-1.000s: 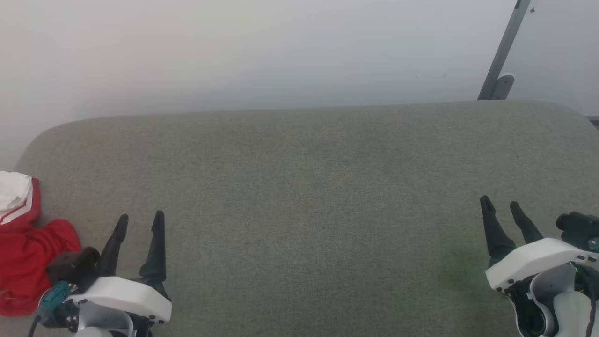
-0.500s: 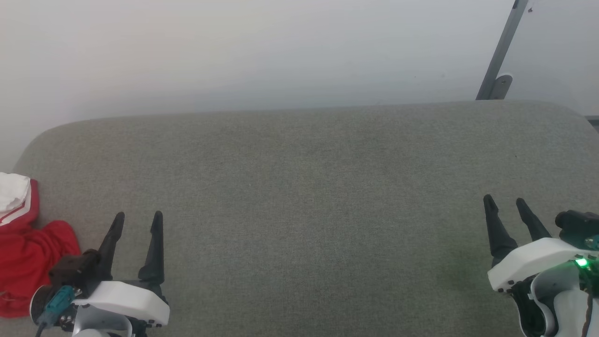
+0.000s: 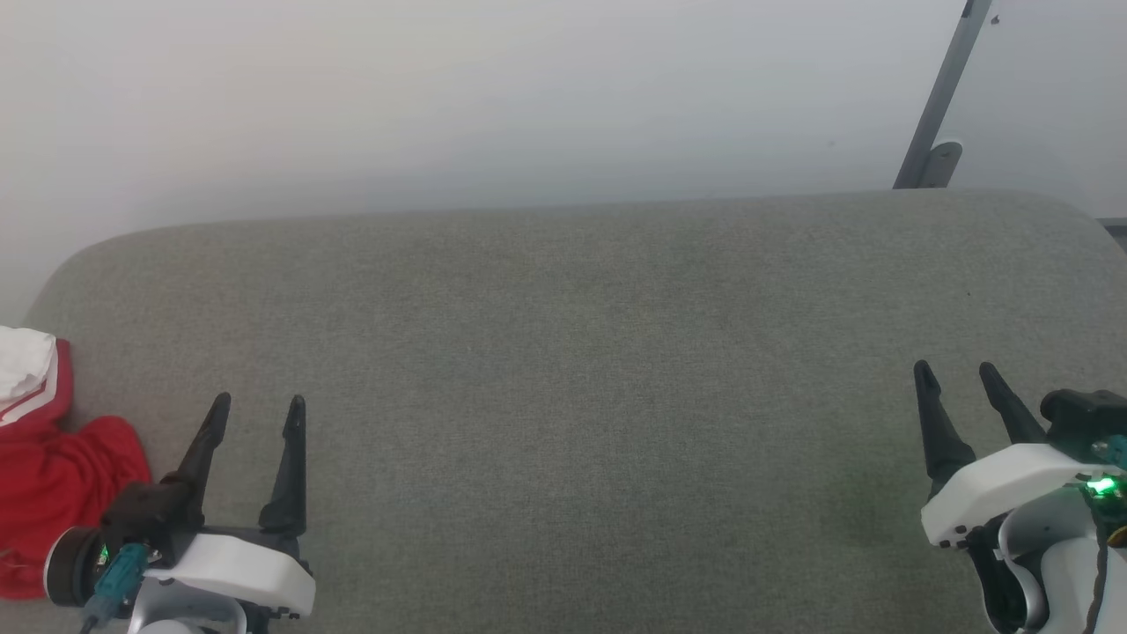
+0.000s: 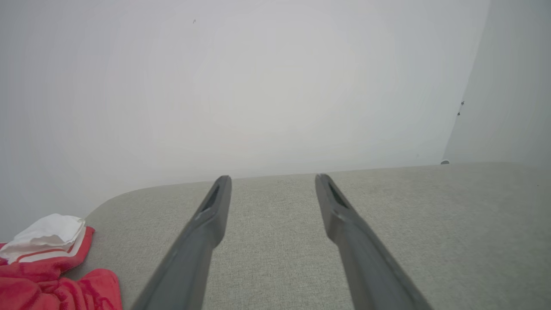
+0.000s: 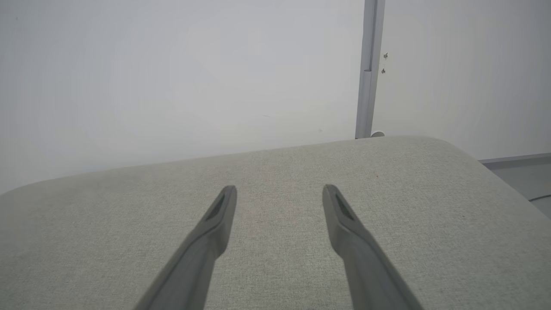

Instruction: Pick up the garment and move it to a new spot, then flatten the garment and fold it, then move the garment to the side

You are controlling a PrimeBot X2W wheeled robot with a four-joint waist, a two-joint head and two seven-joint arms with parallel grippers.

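My left gripper hangs over the near left part of the grey fabric-covered table. Its two dark fingers are spread well apart with nothing between them, their tips pointing toward the table's far edge. In the left wrist view only bare fabric lies in the gap between those fingers. My right gripper is over the table's near right part, its fingers likewise parted and empty, and the right wrist view shows plain grey cloth between them. A small green light glows on the housing behind that gripper. The garment lies crumpled in a heap at the table's left end, just beside my left gripper on its outer side, and part of it is cut off by the edge of the head view. Its red body is bunched toward the table's near edge, and a white sleeve with red-and-white striped trim sits on the side toward the far edge. I cannot make out any lettering in the folds. Past the table's far edge stands a pale wall, and beyond the far right corner a grey metal post leans upward.
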